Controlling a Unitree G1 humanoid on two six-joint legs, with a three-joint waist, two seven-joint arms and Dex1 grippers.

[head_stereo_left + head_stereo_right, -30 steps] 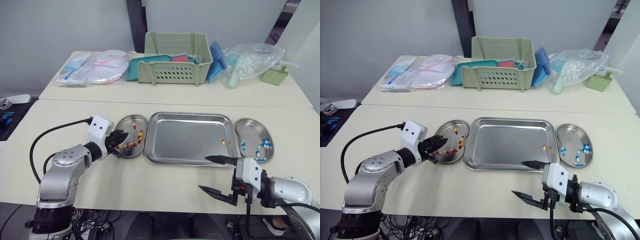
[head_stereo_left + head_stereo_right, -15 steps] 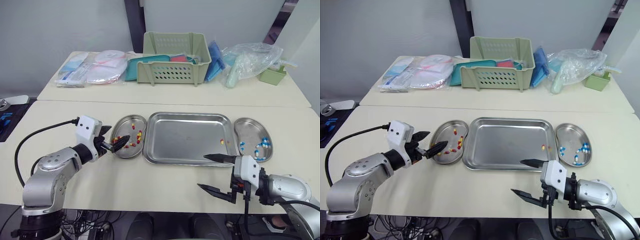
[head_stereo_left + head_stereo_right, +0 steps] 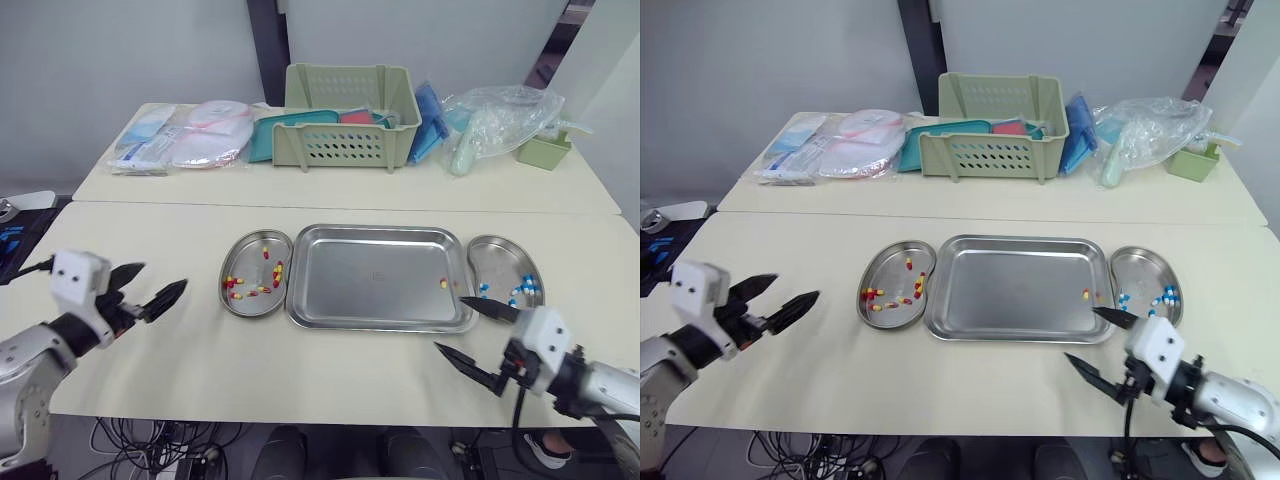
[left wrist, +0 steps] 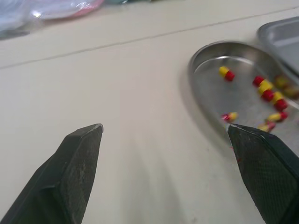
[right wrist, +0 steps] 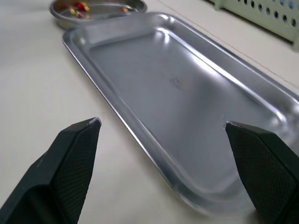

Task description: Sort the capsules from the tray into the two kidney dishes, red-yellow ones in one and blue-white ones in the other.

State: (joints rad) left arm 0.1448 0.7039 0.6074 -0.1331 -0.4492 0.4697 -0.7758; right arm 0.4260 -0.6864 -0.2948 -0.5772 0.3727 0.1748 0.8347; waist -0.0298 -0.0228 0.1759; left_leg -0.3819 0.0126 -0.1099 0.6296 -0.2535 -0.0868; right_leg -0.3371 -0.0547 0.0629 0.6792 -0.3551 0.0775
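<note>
Both wide open, empty, left pincer [image 3: 162,277] drawn well back from red-yellow dish [image 3: 250,258], right pincer [image 3: 451,323] shifted right

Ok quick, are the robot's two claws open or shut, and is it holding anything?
Left gripper: open, holding nothing.
Right gripper: open, holding nothing.

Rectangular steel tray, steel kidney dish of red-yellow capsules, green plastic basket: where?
Rectangular steel tray [image 3: 365,285]: left eye view, bare floor.
Steel kidney dish of red-yellow capsules [image 3: 247,265]: left eye view, bare floor.
Green plastic basket [image 3: 345,148]: left eye view, front wall.
</note>
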